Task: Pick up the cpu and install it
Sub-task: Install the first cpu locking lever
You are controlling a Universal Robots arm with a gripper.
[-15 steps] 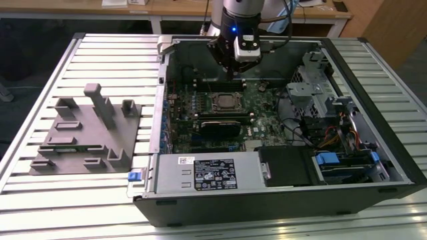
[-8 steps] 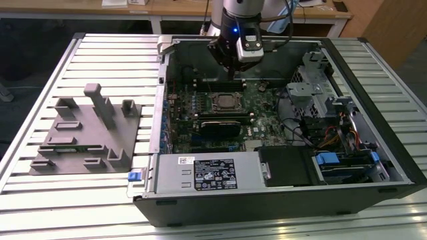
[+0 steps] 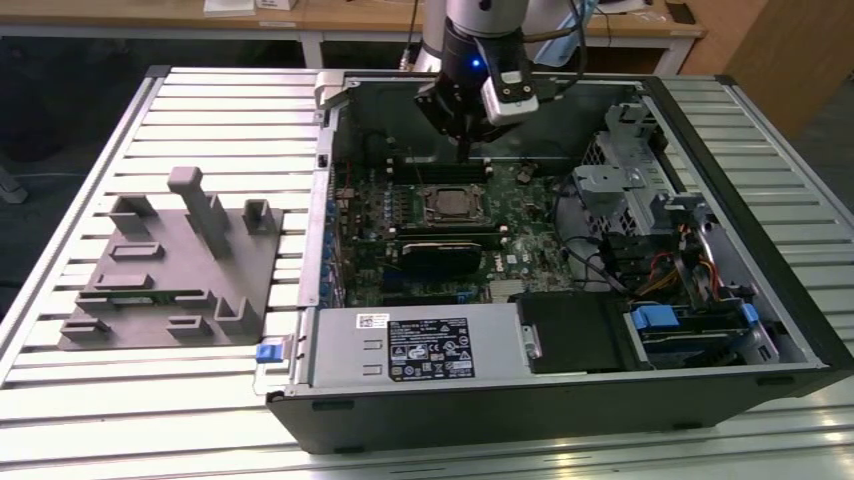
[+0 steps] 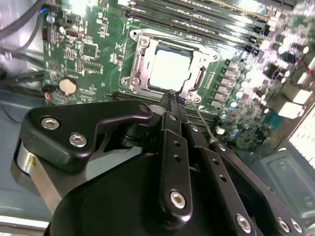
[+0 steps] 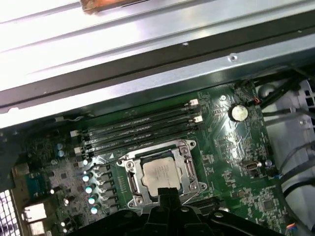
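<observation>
The cpu (image 5: 160, 173) sits flat inside the metal socket frame (image 5: 186, 169) on the green motherboard (image 5: 231, 147), its pale metal top facing up; the second wrist view shows the same seating, with the cpu (image 4: 170, 69) square within the socket frame (image 4: 194, 66). In the exterior view the cpu (image 3: 453, 203) lies near the middle of the board inside the open computer case (image 3: 747, 330).

The tool (image 4: 173, 98) is above the board, beside the socket, and carries nothing. Its fingers (image 4: 170, 142) are drawn together with their tips meeting. In the exterior view the tool (image 3: 463, 150) hangs over the row of memory slots (image 3: 414, 157) just behind the socket, apart from the cpu.

The memory slots (image 5: 142, 129) run alongside the socket frame. A round coin battery (image 5: 239, 112) sits on the board well apart from the socket.

Within the case, a silver-grey box with a white label (image 3: 427, 345) occupies the near edge, and a blue tab (image 3: 657, 320) lies toward the exterior view's right among cables.

The case rests on a slatted tabletop (image 3: 200, 420). A grey fixture (image 3: 167, 270) with upright posts stands on the tabletop at the exterior view's left, just beside the case.
</observation>
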